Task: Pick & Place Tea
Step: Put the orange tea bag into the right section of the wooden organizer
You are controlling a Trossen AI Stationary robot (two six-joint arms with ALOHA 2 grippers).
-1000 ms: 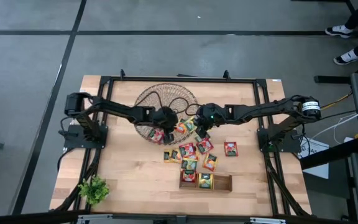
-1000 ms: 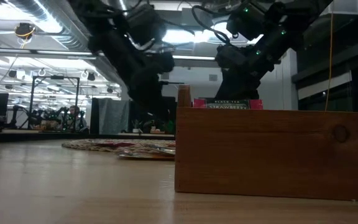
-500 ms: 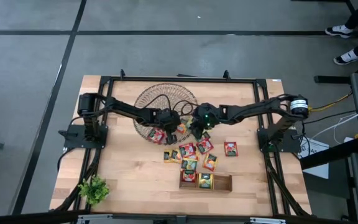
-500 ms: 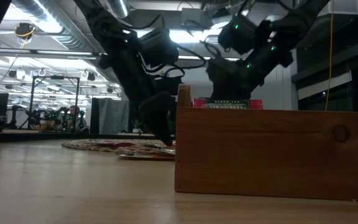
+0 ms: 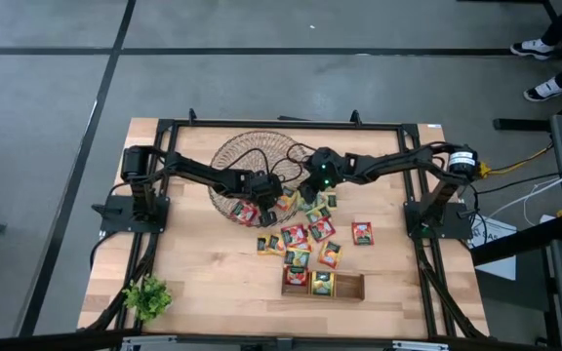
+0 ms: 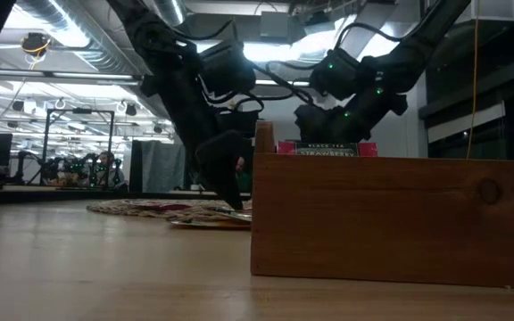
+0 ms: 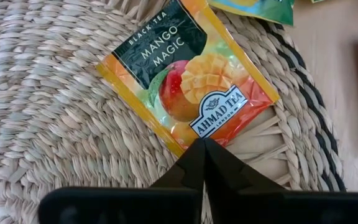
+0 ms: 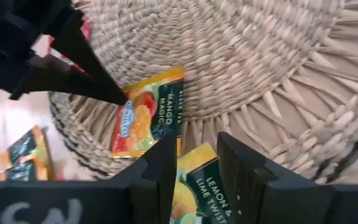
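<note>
- Pinching the mango tea sachet [image 7: 188,84] by its corner on the wicker dish [image 7: 48,118], the left gripper [image 7: 202,144] has its fingers shut.
- Right gripper [image 8: 194,155] hovers nearby, fingers parted around a lemon sachet [image 8: 197,177].
- Next, likely: left gripper reopens over the wicker dish.

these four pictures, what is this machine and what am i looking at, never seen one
It is a robot with two dark arms at a wooden table. One picture looks down from above, one level across the tabletop, and two come from cameras on the wrists. On the table lie a woven wicker dish, scattered tea sachets and a wooden tray. The left gripper has pinched shut on the corner of a mango tea sachet on the dish. The right gripper is open over a lemon tea sachet at the dish's edge.
</note>
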